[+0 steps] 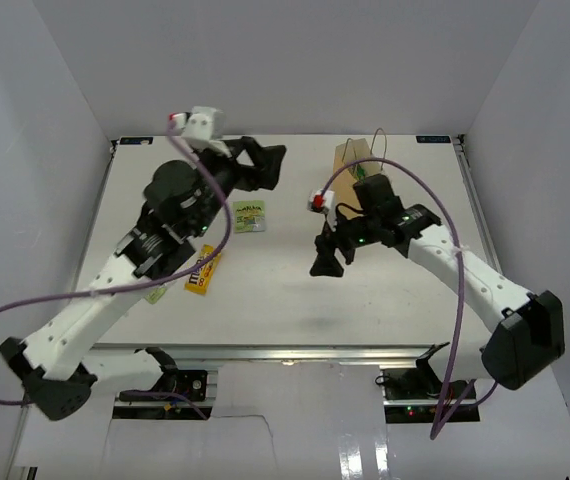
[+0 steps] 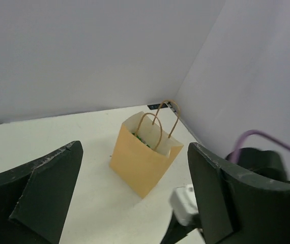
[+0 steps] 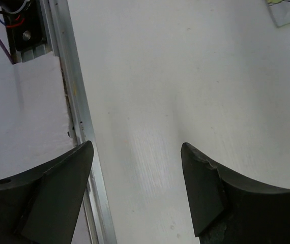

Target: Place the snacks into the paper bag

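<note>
The tan paper bag (image 1: 351, 158) stands upright at the back of the table, partly hidden by my right arm. In the left wrist view the paper bag (image 2: 143, 161) is open-topped, with something green (image 2: 140, 136) showing inside. A green-white square pouch (image 1: 249, 216) lies flat mid-table; its corner shows in the right wrist view (image 3: 288, 11). The yellow-brown M&M's pack (image 1: 203, 271) lies by my left arm. A small pale packet (image 1: 155, 294) peeks from under that arm. My left gripper (image 1: 271, 165) (image 2: 135, 188) is open and empty, raised left of the bag. My right gripper (image 1: 327, 257) (image 3: 137, 152) is open and empty above bare table.
White walls enclose the table on three sides. A metal rail (image 3: 77, 101) runs along the table's front edge, with white foam beyond it. My right arm's wrist with its purple cable (image 2: 259, 136) sits in front of the bag.
</note>
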Robot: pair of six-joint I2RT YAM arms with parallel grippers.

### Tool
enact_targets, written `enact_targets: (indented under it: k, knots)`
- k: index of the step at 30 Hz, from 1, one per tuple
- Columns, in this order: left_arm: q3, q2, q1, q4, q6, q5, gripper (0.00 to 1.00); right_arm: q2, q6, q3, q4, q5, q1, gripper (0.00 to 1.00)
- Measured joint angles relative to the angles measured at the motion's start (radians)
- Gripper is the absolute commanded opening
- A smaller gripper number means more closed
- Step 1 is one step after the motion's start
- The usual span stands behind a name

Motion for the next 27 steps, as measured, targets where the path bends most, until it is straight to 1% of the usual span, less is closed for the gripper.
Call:
enact_targets:
  k: [1,4,6,8,10,14,17,21,24,27]
  knots:
    - [-0.061,-0.097,0.000,-0.011,-0.016,-0.028,0.98,0.033,0.032,0.000,0.018,0.040,0.064,0.75]
    - [-0.169,-0.329,0.000,-0.053,-0.073,-0.103,0.98,0.146,0.160,0.010,0.084,0.150,0.222,0.75]
    - [-0.192,-0.454,0.000,-0.092,-0.121,-0.145,0.98,0.259,0.283,0.058,0.124,0.233,0.323,0.75]
    - [-0.179,-0.518,0.000,-0.122,-0.156,-0.168,0.98,0.369,0.404,0.126,0.161,0.304,0.391,0.77]
    - [-0.145,-0.539,0.000,-0.166,-0.188,-0.187,0.98,0.484,0.537,0.219,0.186,0.365,0.448,0.78]
    - [-0.078,-0.500,0.000,-0.275,-0.233,-0.191,0.98,0.694,0.789,0.426,0.233,0.432,0.513,0.76]
    - [-0.062,-0.470,0.000,-0.355,-0.262,-0.188,0.98,0.806,0.939,0.516,0.273,0.480,0.542,0.75]
    - [-0.067,-0.468,0.000,-0.433,-0.301,-0.183,0.98,0.919,1.061,0.592,0.293,0.562,0.559,0.75]
    - [-0.085,-0.490,0.000,-0.459,-0.329,-0.181,0.98,0.988,1.109,0.644,0.304,0.631,0.559,0.76]
    - [-0.101,-0.514,0.000,-0.478,-0.352,-0.181,0.98,1.009,1.141,0.684,0.334,0.685,0.558,0.76]
